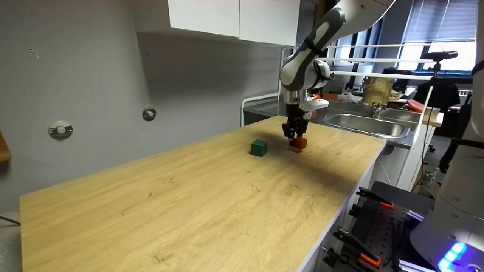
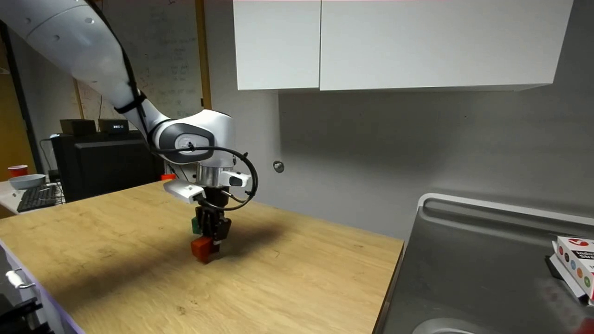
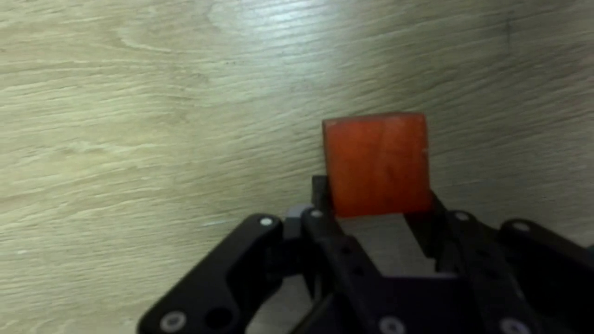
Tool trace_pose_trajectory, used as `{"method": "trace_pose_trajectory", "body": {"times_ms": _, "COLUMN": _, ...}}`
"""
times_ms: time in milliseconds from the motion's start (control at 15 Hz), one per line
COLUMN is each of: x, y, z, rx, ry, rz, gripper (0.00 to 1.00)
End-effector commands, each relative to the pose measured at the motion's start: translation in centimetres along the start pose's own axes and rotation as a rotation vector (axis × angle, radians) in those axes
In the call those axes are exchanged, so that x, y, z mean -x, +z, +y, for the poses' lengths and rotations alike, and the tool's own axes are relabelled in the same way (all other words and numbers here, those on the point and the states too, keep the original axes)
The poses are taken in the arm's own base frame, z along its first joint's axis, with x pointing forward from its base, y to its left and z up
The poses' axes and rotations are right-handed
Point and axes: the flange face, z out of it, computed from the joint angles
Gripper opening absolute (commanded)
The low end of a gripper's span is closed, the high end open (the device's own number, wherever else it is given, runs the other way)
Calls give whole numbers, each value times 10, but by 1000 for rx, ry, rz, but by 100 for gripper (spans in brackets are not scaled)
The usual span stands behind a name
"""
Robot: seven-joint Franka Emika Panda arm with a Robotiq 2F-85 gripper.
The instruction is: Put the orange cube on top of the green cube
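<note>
The pincer point(image 3: 376, 192) grips the orange cube point(image 3: 378, 162); in an exterior view the green cube point(image 1: 259, 148) sits left of it on the table point(image 1: 189, 196), near but apart.

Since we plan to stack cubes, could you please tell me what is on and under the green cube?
In an exterior view, the green cube shows a bare top. It sits on the wood-grain tabletop; the patch beneath is covered.

End effector point(image 3: 377, 200) seemingly grips the orange cube point(image 3: 378, 164)
</note>
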Motion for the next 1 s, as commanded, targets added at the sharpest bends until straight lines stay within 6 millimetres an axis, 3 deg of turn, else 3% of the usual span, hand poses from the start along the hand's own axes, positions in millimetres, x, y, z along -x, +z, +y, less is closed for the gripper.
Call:
{"method": "trace_pose_trajectory", "body": {"times_ms": 0, "x": 2, "y": -31, "z": -9, "rx": 13, "ry": 10, "rz": 26, "gripper": 19}}
{"method": "trace_pose_trajectory", "body": {"times_ms": 200, "x": -4, "y": -46, "z": -34, "rx": 14, "ry": -28, "rz": 54, "gripper": 19}}
{"method": "trace_pose_trajectory", "body": {"times_ms": 667, "x": -19, "y": -65, "z": -136, "rx": 12, "ry": -157, "rz": 94, "gripper": 19}}
{"method": "trace_pose_trajectory", "body": {"times_ms": 933, "x": -26, "y": -67, "z": -167, "rx": 18, "ry": -201, "rz": 102, "gripper": 19}}
